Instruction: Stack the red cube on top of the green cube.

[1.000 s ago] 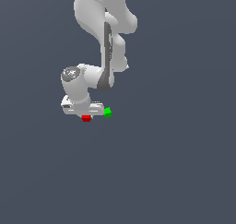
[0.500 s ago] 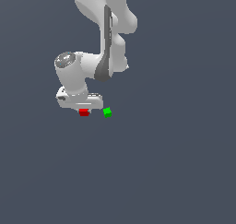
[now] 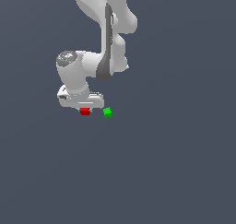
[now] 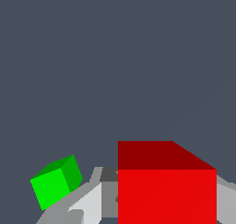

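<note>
The red cube (image 3: 85,111) and the green cube (image 3: 107,112) are both showing plain, flat-shaded faces with sharp edges, neither having a long axis; in the wrist view the red cube (image 4: 166,186) is sitting square to the camera while the green cube (image 4: 56,181) is lying turned at an angle. The glossy white arm (image 3: 103,38) is reaching down with its wrist bent over, and the gripper (image 3: 85,109) is clasping the red cube between its grey fingers (image 4: 90,202). The green cube is lying just beside it toward the exterior view's right, not touching.

Bright red cube (image 3: 85,111), vivid green cube (image 3: 107,112) (both plain), white gripper (image 3: 83,107)
</note>
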`<control>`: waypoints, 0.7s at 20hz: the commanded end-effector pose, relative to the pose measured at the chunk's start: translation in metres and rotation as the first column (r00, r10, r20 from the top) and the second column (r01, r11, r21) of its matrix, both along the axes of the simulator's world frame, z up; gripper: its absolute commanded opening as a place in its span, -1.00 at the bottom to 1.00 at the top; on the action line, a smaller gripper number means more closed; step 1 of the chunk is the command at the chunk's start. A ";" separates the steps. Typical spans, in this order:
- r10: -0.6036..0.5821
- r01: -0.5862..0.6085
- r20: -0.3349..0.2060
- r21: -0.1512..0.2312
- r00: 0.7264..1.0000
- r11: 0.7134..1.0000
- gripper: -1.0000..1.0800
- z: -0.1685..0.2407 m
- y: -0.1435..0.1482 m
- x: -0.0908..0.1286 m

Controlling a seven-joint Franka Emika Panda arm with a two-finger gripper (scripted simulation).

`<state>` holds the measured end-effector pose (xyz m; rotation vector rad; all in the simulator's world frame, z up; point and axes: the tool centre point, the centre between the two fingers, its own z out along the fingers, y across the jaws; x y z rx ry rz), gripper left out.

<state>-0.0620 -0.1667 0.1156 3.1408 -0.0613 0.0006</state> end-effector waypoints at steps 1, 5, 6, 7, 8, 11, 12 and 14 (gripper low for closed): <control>0.001 -0.001 0.000 0.000 1.000 1.000 -1.00 -0.003 0.006 -0.003; 0.001 -0.001 0.000 0.000 1.000 1.000 -1.00 -0.012 0.023 -0.012; 0.001 -0.001 0.000 0.000 1.000 1.000 -1.00 -0.015 0.029 -0.015; 0.001 -0.001 0.000 0.000 1.000 1.000 -1.00 -0.018 0.035 -0.018; 0.001 -0.001 0.000 0.000 1.000 1.000 -1.00 -0.022 0.042 -0.022; 0.001 -0.001 0.000 0.000 1.000 1.000 -1.00 -0.032 0.063 -0.033; 0.001 -0.001 0.000 0.000 1.000 1.000 -1.00 -0.035 0.069 -0.036; 0.001 -0.001 0.000 0.000 1.000 1.000 -1.00 -0.042 0.080 -0.041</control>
